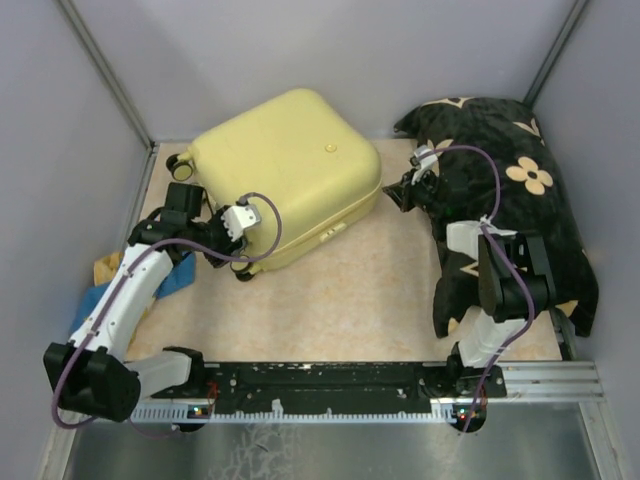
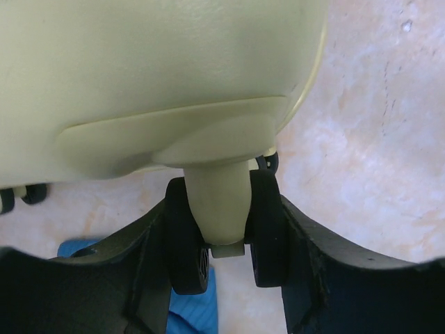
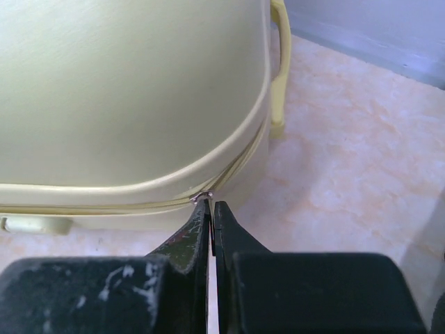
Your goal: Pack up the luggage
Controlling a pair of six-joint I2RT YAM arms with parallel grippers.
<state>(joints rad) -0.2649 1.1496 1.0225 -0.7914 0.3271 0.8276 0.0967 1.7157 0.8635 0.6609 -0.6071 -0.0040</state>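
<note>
Pale yellow hard-shell suitcase (image 1: 290, 165) lies shut, just left of centre toward the back of beige table (image 1: 380, 290); contents hidden. Left gripper (image 2: 224, 233) clamps its twin-wheel caster (image 2: 186, 243). Right gripper (image 3: 211, 209) is closed at the lid seam, poss. nipping a zip pull. Black flower-print cloth (image 1: 530, 230) lies outside, at right.

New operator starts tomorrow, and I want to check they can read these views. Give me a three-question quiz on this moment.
1. True or false: the luggage lies open.
2. What is the left gripper clamped on? A) the handle B) a wheel C) the blue cloth
3. Fill in: the right gripper is shut, its tips at the luggage's ___ seam.
Key: 1 false, it is closed. 2 B. 3 zipper.
</note>
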